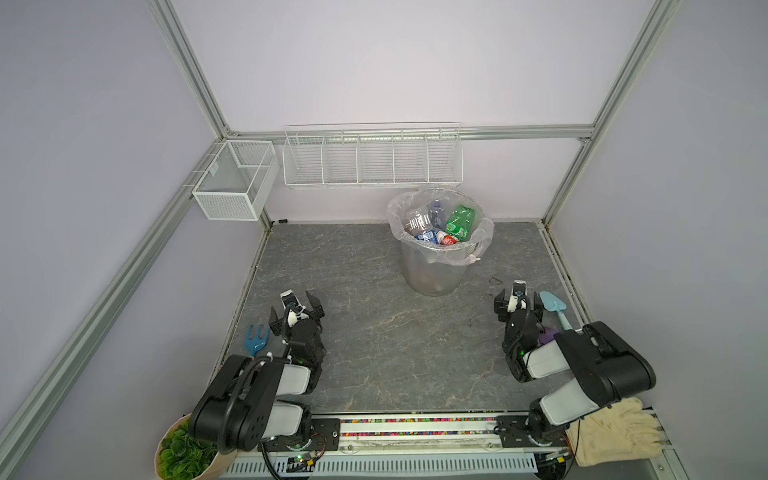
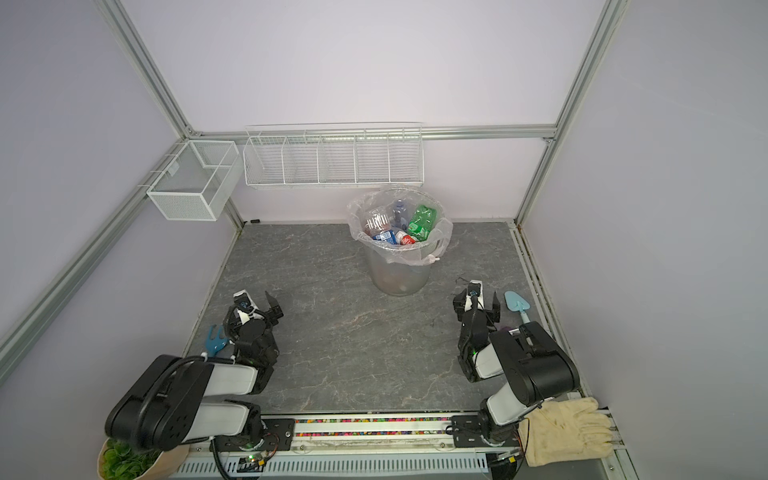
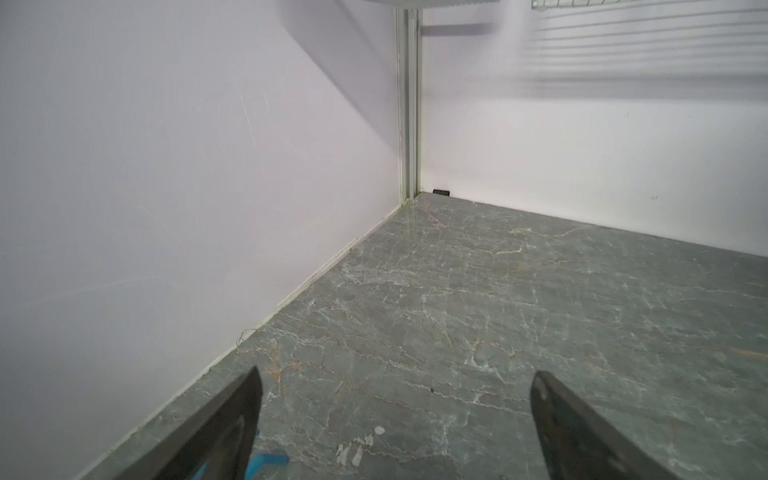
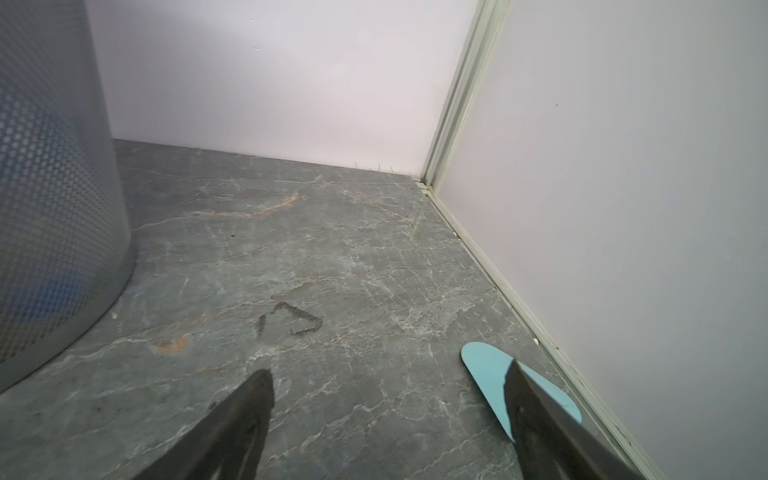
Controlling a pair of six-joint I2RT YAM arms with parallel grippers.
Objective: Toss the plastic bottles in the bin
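Bottles [image 1: 440, 226] heaped in bin [image 1: 434, 274] | lower ones blurred through wall

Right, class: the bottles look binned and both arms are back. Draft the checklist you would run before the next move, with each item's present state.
1. Bottles inside the bin: ok, several show at the top.
2. No bottle left on the table: ok in both top views; spots behind the arms cannot tell.
3. Left end effector open and holding nothing: ok.
4. Right end effector open and holding nothing: ok.
5. Bin upright, liner over its rim: ok.
6. Right end effector apart from the trowel: cannot tell, one finger overlaps it in the wrist view.
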